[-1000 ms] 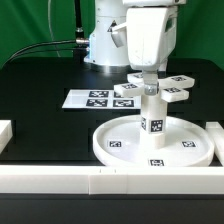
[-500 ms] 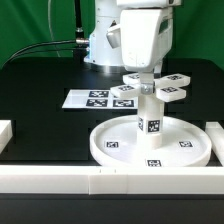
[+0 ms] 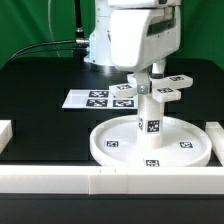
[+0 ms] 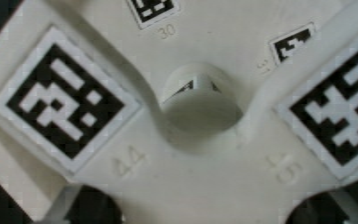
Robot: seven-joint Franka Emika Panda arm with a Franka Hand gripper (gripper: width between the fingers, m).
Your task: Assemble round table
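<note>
Exterior view: gripper (image 3: 143,76) low over cross piece (image 3: 147,90) seated atop post (image 3: 150,112) at centre of disc (image 3: 112,146), finger spacing indiscernible; wrist view: cross piece hub (image 4: 201,98) filling frame, fingertips (image 4: 83,206) alongside—probably fastening step, next calling for a twist.

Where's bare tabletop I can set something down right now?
Free: the black table on the exterior view's left, between the marker board and the border blocks. Crowded: around the round disc, post and cross piece beneath the gripper.
</note>
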